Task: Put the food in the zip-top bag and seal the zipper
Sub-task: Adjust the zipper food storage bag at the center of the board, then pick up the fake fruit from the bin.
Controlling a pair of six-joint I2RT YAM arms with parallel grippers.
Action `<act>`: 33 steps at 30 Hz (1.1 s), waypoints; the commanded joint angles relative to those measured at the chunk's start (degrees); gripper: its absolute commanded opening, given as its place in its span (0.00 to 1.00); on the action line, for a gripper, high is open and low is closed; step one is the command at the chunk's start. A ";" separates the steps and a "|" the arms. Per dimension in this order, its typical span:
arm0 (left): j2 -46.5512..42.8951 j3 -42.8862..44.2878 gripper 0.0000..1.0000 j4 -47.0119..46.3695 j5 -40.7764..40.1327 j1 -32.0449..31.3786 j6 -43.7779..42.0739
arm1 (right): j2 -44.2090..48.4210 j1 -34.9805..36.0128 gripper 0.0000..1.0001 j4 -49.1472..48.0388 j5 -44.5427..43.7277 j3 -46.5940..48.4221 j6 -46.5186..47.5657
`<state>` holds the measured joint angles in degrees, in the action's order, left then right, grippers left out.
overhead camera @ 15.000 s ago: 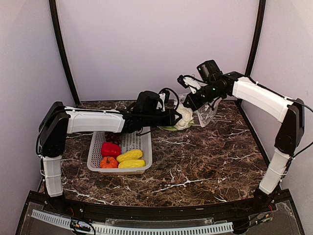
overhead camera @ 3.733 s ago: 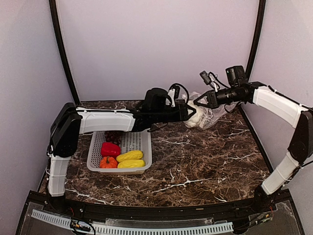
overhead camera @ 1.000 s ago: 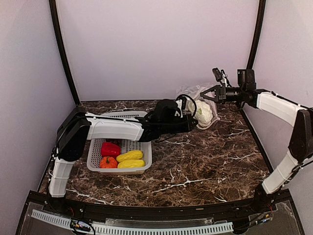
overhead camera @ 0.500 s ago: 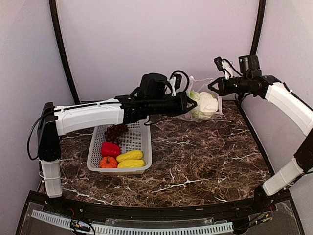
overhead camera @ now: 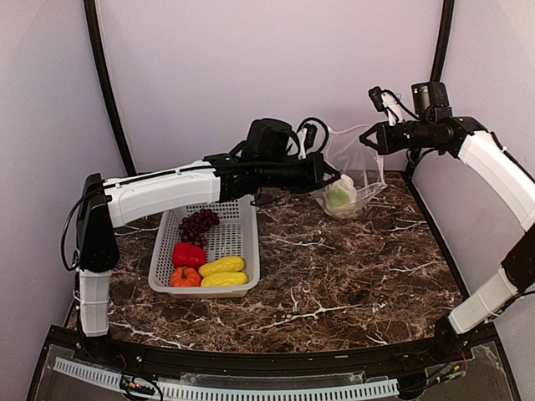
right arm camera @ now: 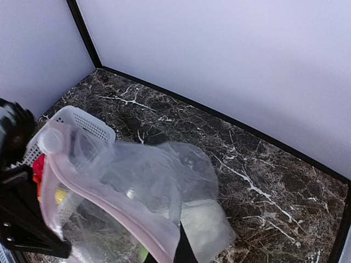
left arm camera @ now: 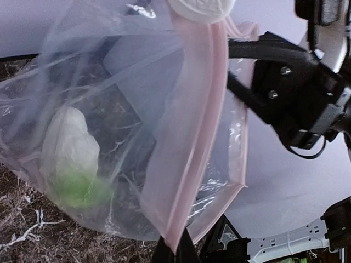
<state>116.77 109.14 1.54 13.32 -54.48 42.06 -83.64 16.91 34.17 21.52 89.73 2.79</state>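
The left end effector [overhead camera: 333,177] is pressed together on the zipper [left arm camera: 200,109], pinching the pink strip at one side of the mouth; the right end effector [overhead camera: 364,139] pinches the same strip on the other side, a little higher; the bag [overhead camera: 351,163] hangs between and below the two, mouth up and partly open; the cauliflower [overhead camera: 339,197] lies at the bag's bottom, below the left end effector; whether the bottom rests on the worktop [overhead camera: 351,267] or hangs just clear is hard to tell from above. The basket [overhead camera: 254,251] sits well to the left of the left end effector, under its forearm, and holds the grapes [overhead camera: 198,224], pepper [overhead camera: 190,254], orange fruit [overhead camera: 185,276] and two yellow pieces [overhead camera: 222,266], none yet bagged.

The main risks, as I judge them: both grips are on a thin, slick strip, so a tug could pull it free and drop that side, spilling the cauliflower; drawing the end effectors apart would pull the mouth flat; and fetching food means one must let go, which could let the mouth collapse.
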 commanded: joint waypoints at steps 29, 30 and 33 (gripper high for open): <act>-29.27 -27.14 0.99 25.13 -14.30 4.31 -44.26 | -3.23 0.39 0.00 -3.10 -2.89 0.06 1.91; -29.65 -27.01 0.99 28.97 -15.59 4.34 -45.73 | -3.09 0.41 0.00 -3.17 -2.53 -0.33 2.15; -31.14 -26.55 0.98 36.07 -17.04 4.37 -47.99 | -2.51 0.41 0.00 -3.43 -1.54 -1.66 3.14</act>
<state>86.59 82.67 21.89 2.13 -50.39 1.72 -87.44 17.23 33.78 17.80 89.80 4.47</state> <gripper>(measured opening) 0.989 0.003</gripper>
